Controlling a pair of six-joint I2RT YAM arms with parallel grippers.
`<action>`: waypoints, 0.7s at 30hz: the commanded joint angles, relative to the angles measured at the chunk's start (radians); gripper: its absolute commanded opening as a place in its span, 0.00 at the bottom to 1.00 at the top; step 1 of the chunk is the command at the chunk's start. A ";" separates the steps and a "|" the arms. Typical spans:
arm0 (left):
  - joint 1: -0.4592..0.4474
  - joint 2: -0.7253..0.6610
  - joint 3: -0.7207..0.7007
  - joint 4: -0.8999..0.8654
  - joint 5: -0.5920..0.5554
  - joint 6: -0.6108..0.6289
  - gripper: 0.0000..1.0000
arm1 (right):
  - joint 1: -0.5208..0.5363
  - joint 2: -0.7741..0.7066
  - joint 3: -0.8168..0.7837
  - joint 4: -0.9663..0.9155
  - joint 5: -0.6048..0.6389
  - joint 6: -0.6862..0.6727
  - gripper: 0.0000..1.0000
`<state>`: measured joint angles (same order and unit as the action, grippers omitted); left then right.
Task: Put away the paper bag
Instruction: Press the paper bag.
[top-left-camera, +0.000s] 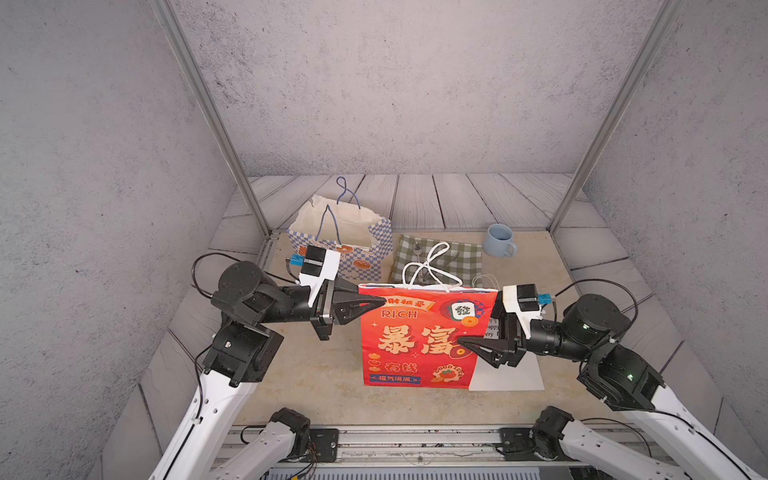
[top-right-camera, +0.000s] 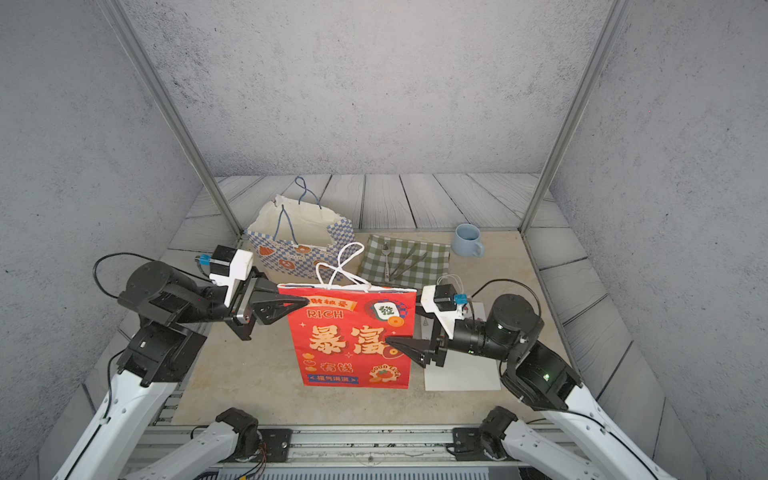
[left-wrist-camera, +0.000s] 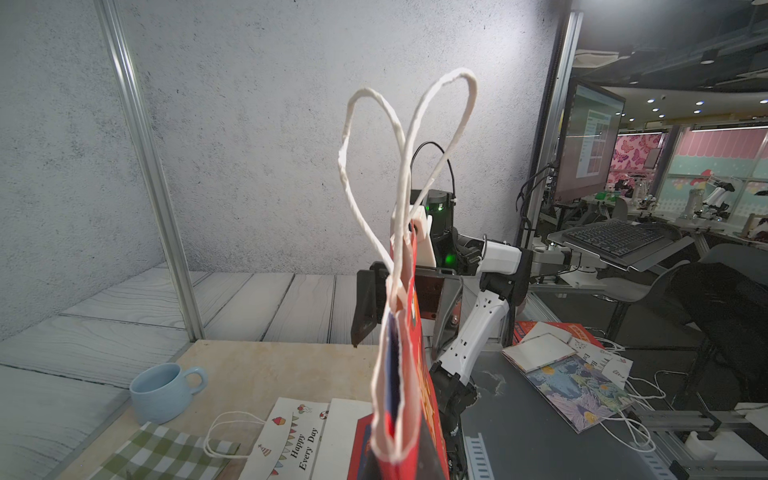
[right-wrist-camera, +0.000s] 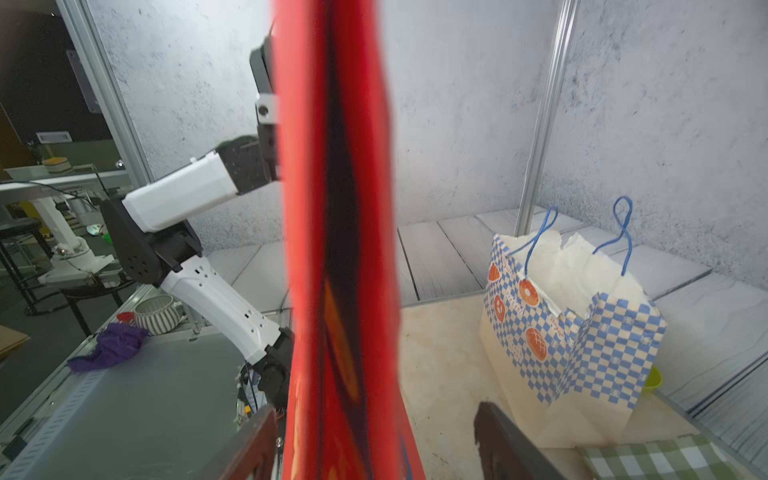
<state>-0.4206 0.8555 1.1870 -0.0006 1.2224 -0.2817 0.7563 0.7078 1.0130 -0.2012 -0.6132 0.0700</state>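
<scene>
A flattened red paper bag (top-left-camera: 415, 340) (top-right-camera: 349, 336) with white rope handles (left-wrist-camera: 399, 174) hangs upright over the tan table top, its bottom edge clear of the surface. My left gripper (top-left-camera: 382, 301) (top-right-camera: 306, 300) is shut on the bag's upper left corner. In the left wrist view the bag's folded edge (left-wrist-camera: 405, 374) runs straight up from the jaws. My right gripper (top-left-camera: 461, 340) (top-right-camera: 388, 340) is open at the bag's right edge, halfway down. One finger lies in front of the bag (right-wrist-camera: 336, 208) and the other behind it, both visibly apart in the right wrist view (right-wrist-camera: 376, 436).
An open blue-and-white checkered bag (top-left-camera: 345, 245) (right-wrist-camera: 573, 316) stands at the back left. A green checked cloth (top-left-camera: 440, 257) with cutlery and a pale blue mug (top-left-camera: 498, 240) (left-wrist-camera: 166, 390) lie behind. A flat white bag (top-left-camera: 511, 374) (left-wrist-camera: 291, 436) lies under my right gripper.
</scene>
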 joint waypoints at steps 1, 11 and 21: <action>-0.007 -0.002 -0.013 0.005 0.000 0.020 0.00 | 0.001 0.010 0.045 0.082 0.034 0.036 0.68; -0.007 -0.007 -0.013 -0.061 -0.043 0.100 0.00 | 0.002 0.039 0.055 0.101 -0.012 0.058 0.17; -0.007 -0.029 -0.044 -0.176 -0.067 0.160 0.54 | 0.001 -0.006 0.020 0.116 0.018 0.076 0.00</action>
<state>-0.4232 0.8448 1.1732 -0.1387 1.1545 -0.1387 0.7563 0.7303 1.0393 -0.1177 -0.6132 0.1322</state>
